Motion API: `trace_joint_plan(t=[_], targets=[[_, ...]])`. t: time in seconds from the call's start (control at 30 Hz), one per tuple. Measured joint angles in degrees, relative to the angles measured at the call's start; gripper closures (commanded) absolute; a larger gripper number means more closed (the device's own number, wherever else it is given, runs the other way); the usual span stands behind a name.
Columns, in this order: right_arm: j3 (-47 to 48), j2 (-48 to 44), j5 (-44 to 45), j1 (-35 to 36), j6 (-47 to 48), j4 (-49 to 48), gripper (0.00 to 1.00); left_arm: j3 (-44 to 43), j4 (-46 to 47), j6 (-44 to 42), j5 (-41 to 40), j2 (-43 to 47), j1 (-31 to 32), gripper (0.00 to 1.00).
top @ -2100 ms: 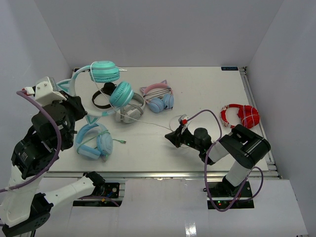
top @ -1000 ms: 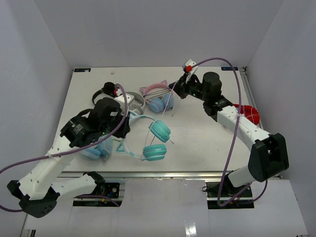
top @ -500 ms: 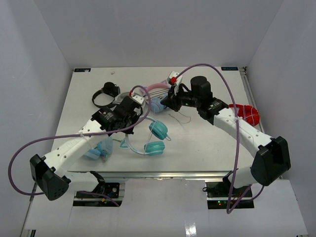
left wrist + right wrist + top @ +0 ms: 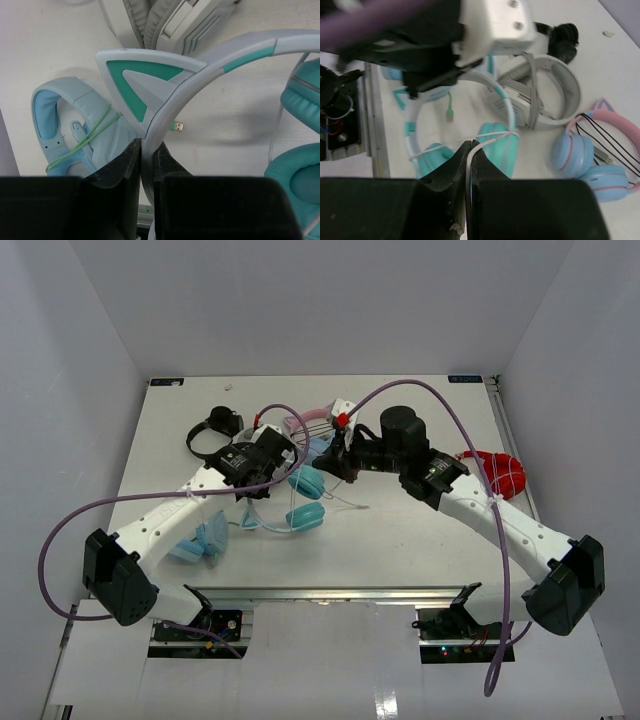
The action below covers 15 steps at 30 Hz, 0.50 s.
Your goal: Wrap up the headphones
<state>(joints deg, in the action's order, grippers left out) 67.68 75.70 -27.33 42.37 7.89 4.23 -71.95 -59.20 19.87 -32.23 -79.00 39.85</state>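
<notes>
The headphones (image 4: 305, 517) have turquoise ear cups, a white headband and teal cat ears. They hang mid-table, well above the surface. My left gripper (image 4: 146, 150) is shut on the headband just below one cat ear (image 4: 145, 75). In the top view the left gripper (image 4: 262, 478) sits left of the cups. My right gripper (image 4: 471, 148) is shut on the thin white cable (image 4: 490, 138), which runs across an ear cup (image 4: 497, 150) and the headband. Seen from above, the right gripper (image 4: 335, 464) is close beside the upper cup.
A grey pair (image 4: 545, 95) and a pink cat-ear pair (image 4: 592, 155) lie just behind the work spot. A light-blue pair with a green cable (image 4: 65, 125) lies near the front left. Black headphones (image 4: 213, 428) sit at the back left, red ones (image 4: 497, 472) at the right.
The left gripper has brought the headphones from high at the left to mid-table. The right gripper has swung from the front to the back and then in beside the cups with the cable.
</notes>
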Motion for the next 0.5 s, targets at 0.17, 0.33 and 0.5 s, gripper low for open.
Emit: trace_joint_plan(t=[0.17, 0.33, 0.5], targets=[[-0.12, -1.24, 0.63, 5.64, -0.60, 0.00, 0.92, -2.12, 1.76, 0.68, -0.26, -2.55, -0.99, 1.00], [-2.44, -1.18, 2.18, 8.55, -2.96, -1.90, 0.92, -2.28, 3.64, 1.02, 0.94, -3.28, -2.67, 1.00], [-8.42, -0.83, 3.83, 10.97, -6.44, -6.85, 0.92, -2.28, 5.98, 2.28, 4.55, -2.45, -6.33, 1.00]])
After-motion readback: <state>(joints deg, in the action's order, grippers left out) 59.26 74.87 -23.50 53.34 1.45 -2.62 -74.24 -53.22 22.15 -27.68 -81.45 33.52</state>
